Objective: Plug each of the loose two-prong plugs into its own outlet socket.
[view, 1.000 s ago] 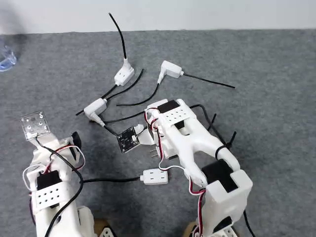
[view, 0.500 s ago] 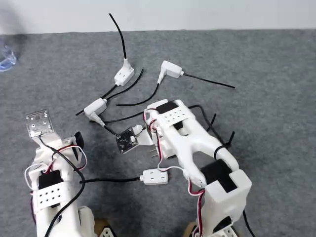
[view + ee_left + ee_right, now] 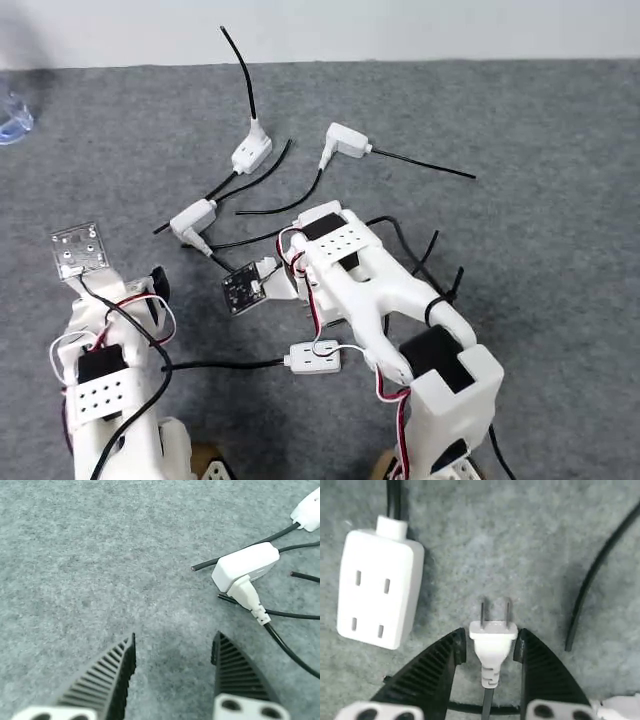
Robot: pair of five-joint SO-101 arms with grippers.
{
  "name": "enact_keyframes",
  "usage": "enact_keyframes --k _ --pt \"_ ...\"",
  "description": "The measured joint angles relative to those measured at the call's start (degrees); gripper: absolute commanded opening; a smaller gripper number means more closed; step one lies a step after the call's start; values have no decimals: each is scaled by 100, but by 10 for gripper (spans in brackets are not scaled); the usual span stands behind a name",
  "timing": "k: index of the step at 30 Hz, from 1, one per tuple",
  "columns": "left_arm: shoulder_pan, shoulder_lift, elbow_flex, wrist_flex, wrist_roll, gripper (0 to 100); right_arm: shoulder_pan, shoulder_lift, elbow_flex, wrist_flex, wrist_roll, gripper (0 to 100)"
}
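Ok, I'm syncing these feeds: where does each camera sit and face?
High view: fixed above, facing down on the carpet; left arm and right arm show.
Left wrist view: on the left arm, facing down past the open left gripper at a white plug.
Right wrist view: on the right arm, facing down past the right gripper, closing on a two-prong plug.
Shared: high and right wrist views both show the outlet block.
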Motion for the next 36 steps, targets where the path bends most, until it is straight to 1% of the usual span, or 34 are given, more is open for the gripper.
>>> enact_keyframes --k 4,5,8,12,15,23,26,31,34,36 --pt "0 0 0 0 0 232 114 0 44 0 97 143" --pt "0 0 0 0 0 232 123 0 44 0 97 120" --pt "0 0 0 0 0 232 132 0 44 -26 114 6" --pt "0 0 0 0 0 232 141 70 44 -264 114 40" --pt "0 0 0 0 0 232 167 220 35 -308 114 6" --pt "44 0 0 0 0 232 167 290 26 -413 88 9" --pt "26 0 0 0 0 232 167 -44 44 -396 -440 9" --pt "62 0 0 0 0 234 0 -1547 44 422 -1248 9" --pt "422 0 -88 18 9 236 -246 -2549 44 985 -1688 9" --pt "782 0 -378 290 167 236 -316 -3051 44 1231 -2066 9"
